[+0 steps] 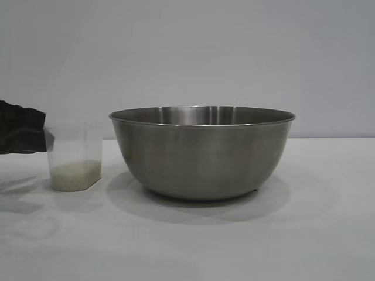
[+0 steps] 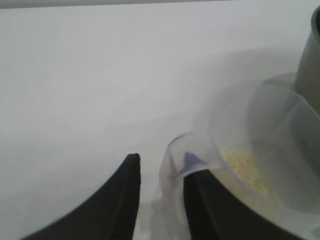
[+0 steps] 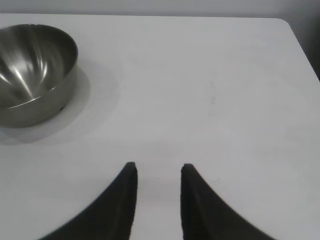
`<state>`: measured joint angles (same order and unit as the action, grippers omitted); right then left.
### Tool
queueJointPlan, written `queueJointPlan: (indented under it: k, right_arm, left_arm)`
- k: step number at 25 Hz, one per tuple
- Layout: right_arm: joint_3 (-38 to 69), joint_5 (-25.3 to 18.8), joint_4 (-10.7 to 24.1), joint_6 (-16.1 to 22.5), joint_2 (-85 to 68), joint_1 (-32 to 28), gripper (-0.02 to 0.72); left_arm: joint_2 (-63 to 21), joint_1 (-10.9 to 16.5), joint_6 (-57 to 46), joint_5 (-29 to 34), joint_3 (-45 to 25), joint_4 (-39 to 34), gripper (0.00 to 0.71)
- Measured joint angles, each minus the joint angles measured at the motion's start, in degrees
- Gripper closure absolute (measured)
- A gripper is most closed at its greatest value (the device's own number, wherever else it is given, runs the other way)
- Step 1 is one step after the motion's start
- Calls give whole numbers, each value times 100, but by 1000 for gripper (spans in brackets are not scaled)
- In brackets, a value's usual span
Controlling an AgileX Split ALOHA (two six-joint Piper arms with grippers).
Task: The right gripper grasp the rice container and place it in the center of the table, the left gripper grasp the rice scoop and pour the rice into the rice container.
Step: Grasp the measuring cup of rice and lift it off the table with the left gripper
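Observation:
The rice container [image 1: 202, 155], a wide steel bowl, stands mid-table, with nothing showing inside it in the right wrist view [image 3: 35, 75]. Just to its left stands the rice scoop [image 1: 75, 152], a clear plastic cup, upright on the table [image 1: 328, 234]. A shallow layer of rice [image 1: 76, 174] lies in its bottom. My left gripper [image 1: 41, 137] reaches in from the left edge at the cup's rim. In the left wrist view, that gripper [image 2: 160, 167] is open at the scoop's [image 2: 260, 140] side handle. My right gripper [image 3: 157, 167] hangs open and empty over bare table, well away from the bowl.
The bowl's wall [image 2: 310, 65] rises close beside the scoop. The table's far corner and edge [image 3: 292, 30] show in the right wrist view. White tabletop stretches to the right of the bowl.

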<state>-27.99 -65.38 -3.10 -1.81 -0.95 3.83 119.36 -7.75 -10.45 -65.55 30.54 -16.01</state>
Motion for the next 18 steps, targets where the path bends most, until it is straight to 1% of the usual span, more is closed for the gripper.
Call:
queueJointPlan:
  k: [3, 4, 5, 6, 14, 18]
  right_arm:
    - [0, 0, 0, 0, 0, 0, 488]
    - [0, 0, 0, 0, 0, 0, 488]
    - [0, 0, 0, 0, 0, 0, 488]
    - [0, 0, 0, 0, 0, 0, 488]
    - [0, 0, 0, 0, 0, 0, 488]
    - [0, 0, 0, 0, 0, 0, 488]
  left_arm:
    - [10, 0, 0, 0, 78, -25, 543]
    - [10, 0, 26, 0, 91, -47, 622]
    - [10, 0, 76, 0, 91, -107, 658]
    - [10, 0, 132, 0, 103, -172, 710]
    - [10, 0, 274, 0, 103, -350, 710]
    - [-176, 0, 297, 64, 103, -330, 710]
